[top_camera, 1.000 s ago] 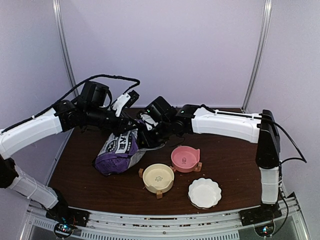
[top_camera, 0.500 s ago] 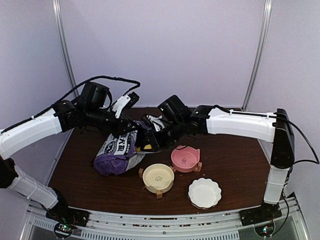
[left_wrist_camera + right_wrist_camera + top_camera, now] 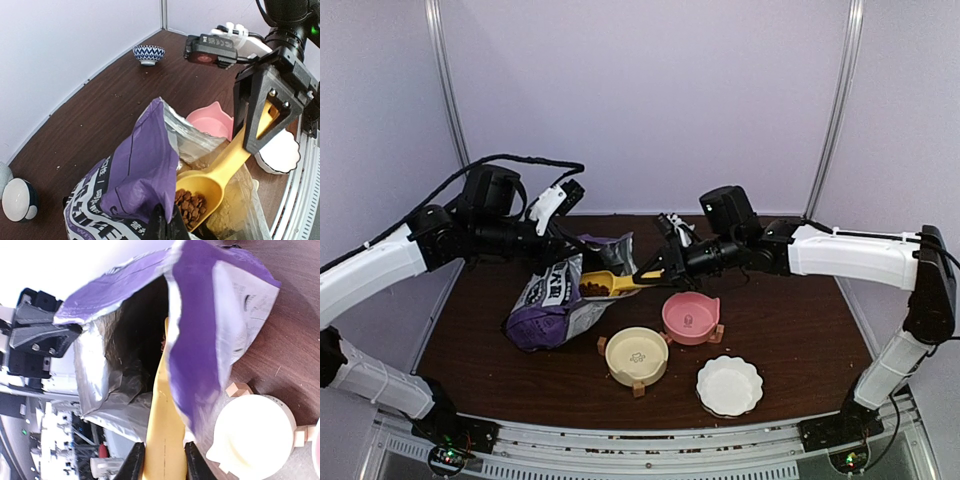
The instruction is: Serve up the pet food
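The left tool (image 3: 167,226) pinches the bag (image 3: 555,305) lip, the right tool (image 3: 663,270) grips the yellow scoop (image 3: 612,284) loaded with pet food (image 3: 594,288); next probably comes a level carry to the pink bowl (image 3: 691,317).

A robotics lab test booth was suggested: a dark wooden table (image 3: 800,320) was enclosed by plain pale wall panels (image 3: 650,90) joined by metal poles (image 3: 839,100), and two white-and-black robot arms (image 3: 845,255) were bolted to a metal rail (image 3: 650,447) along its near edge.
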`<move>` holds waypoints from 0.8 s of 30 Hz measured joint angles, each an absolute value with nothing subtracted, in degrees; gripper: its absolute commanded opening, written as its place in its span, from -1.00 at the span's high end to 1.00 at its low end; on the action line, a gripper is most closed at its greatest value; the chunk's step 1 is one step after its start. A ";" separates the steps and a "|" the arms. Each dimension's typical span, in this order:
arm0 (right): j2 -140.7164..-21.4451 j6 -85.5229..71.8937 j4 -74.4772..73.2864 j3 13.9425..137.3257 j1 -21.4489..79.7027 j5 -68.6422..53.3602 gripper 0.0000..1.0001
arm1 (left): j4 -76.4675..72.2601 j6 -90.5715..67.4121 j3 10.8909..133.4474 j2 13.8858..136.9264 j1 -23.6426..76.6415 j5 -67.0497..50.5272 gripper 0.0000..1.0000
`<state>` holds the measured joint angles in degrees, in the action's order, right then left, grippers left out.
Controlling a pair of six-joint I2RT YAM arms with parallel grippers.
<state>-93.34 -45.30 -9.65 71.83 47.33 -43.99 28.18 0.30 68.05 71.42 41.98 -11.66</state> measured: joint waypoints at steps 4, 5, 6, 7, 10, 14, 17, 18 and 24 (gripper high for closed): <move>-90.45 -49.67 -5.67 67.72 45.10 -45.54 0.89 | 27.88 1.28 67.22 69.91 41.63 -10.85 1.00; -89.89 -50.59 -4.34 66.70 44.64 -46.00 0.89 | 27.86 1.52 67.02 69.60 41.58 -10.66 1.00; -89.30 -51.62 -3.18 65.71 44.25 -46.41 0.89 | 27.81 1.78 66.85 69.28 41.56 -10.55 1.00; -88.75 -52.66 -2.11 64.75 43.88 -46.74 0.89 | 27.81 1.96 66.72 69.04 41.56 -10.41 1.00; -87.46 -55.55 1.61 62.33 43.35 -47.90 0.89 | 27.90 2.44 66.59 68.66 41.56 -10.02 1.00; -85.97 -59.75 6.98 59.48 42.24 -49.28 0.89 | 27.88 2.98 66.39 68.25 41.56 -9.06 1.00; -84.93 -62.41 10.92 57.65 41.74 -49.82 0.89 | 27.88 3.25 66.28 67.79 41.56 -7.97 1.00; -84.60 -63.22 11.94 57.10 41.63 -50.00 0.89 | 27.88 3.33 66.26 67.68 41.56 -7.62 1.00; -83.15 -66.59 16.91 55.00 41.12 -50.35 0.89 | 27.90 3.62 65.89 66.74 41.45 -6.37 1.00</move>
